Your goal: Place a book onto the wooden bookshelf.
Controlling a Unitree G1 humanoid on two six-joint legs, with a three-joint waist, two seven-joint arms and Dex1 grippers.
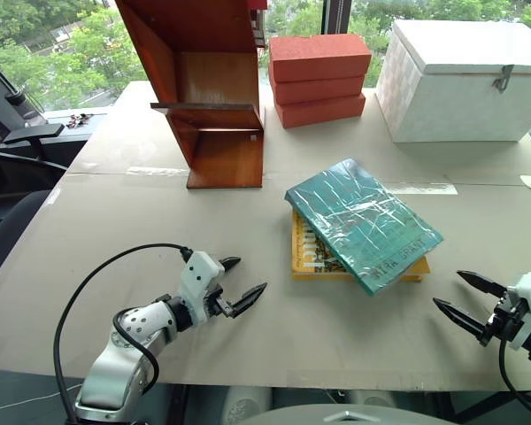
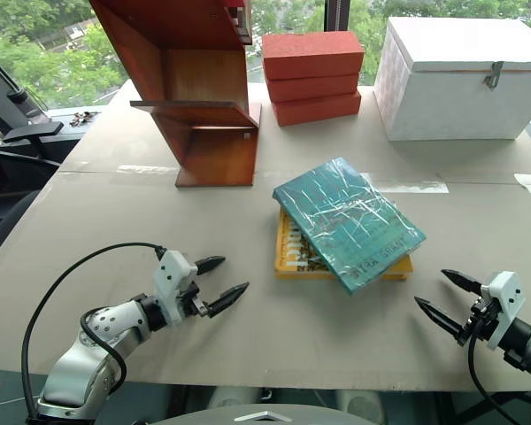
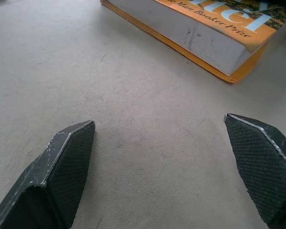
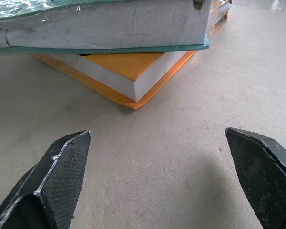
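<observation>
At table centre, the book (image 1: 363, 221) lies askew atop a yellow book (image 1: 314, 257), overhanging for grip access. Left gripper (image 1: 245, 283) at 8 o'clock and right gripper (image 1: 460, 297) at 4 o'clock are spread wide, empty. Bookshelf (image 1: 208, 88) stands at 11 o'clock.

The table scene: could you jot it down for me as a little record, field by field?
book: teal, lying askew on the yellow-orange book
wooden bookshelf: upright, behind and left of the books
red blocks: three, stacked
white box: lid closed
left gripper: open, holding nothing
right gripper: open, holding nothing
table: beige
</observation>
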